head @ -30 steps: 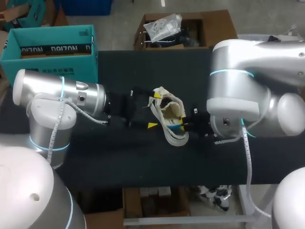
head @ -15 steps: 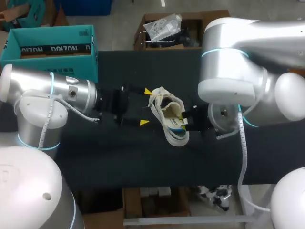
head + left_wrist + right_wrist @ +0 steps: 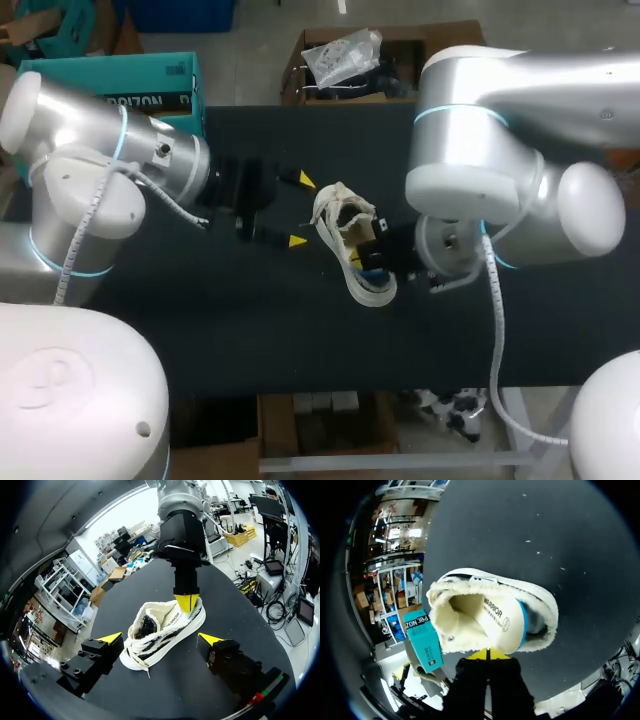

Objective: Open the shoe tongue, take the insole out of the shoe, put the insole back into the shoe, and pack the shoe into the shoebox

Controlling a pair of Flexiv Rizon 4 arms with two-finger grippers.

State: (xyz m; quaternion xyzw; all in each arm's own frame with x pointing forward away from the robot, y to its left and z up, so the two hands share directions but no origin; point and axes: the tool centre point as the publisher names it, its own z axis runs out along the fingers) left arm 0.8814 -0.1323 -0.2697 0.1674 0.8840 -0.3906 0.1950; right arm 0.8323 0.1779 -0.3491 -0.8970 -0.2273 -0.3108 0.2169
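The black bench (image 3: 250, 330) carries one white shoe (image 3: 355, 250) near its middle, standing on its sole with the toe toward the far side and the fleece-lined opening toward the near edge. Its laces (image 3: 135, 652) hang loose over the front. The teal shoebox (image 3: 150, 70) sits at the far left corner, well apart from the shoe, and the left arm (image 3: 100, 170) crosses in front of it and hides most of its near side. In the right wrist view the shoebox (image 3: 422, 637) shows past the shoe (image 3: 490, 615). The right arm (image 3: 480, 150) hangs its thick silver joints over the right half of the bench and covers most of its own wrist in the head view. The left pincer (image 3: 300, 210) is just left of the shoe, with its fingers spread wide, empty and touching nothing. In its own view the left pincer (image 3: 160, 639) points at the shoe (image 3: 160, 632), which lies ahead of the two yellow tips. The right pincer (image 3: 368, 250) is at the shoe's heel. In its own view the right pincer (image 3: 488, 654) has its tips pressed together at the edge of the blue-edged insole, which is partly raised in the shoe's opening. Whether any of the insole is nipped between them cannot be made out. From the left wrist the right pincer (image 3: 187, 601) shows a yellow tip at the insole in the shoe's opening.
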